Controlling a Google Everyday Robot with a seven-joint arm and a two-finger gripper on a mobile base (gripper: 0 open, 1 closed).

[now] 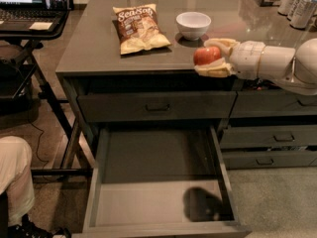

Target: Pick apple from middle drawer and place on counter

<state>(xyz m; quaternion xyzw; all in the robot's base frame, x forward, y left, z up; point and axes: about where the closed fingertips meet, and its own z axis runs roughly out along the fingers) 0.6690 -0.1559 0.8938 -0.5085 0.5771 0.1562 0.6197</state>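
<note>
My gripper (212,56) comes in from the right and is shut on the red-orange apple (205,55). It holds the apple over the front edge of the grey-brown counter (99,48), just in front of the white bowl (193,24). The middle drawer (158,182) is pulled open below, with a bare grey floor and only my arm's shadow on it.
A brown chip bag (138,28) lies on the counter left of the bowl. Several cans (299,3) stand at the back right. A black desk with a laptop (29,9) is on the left. A person's leg (15,177) is at the lower left. Narrower drawers (272,138) are on the right.
</note>
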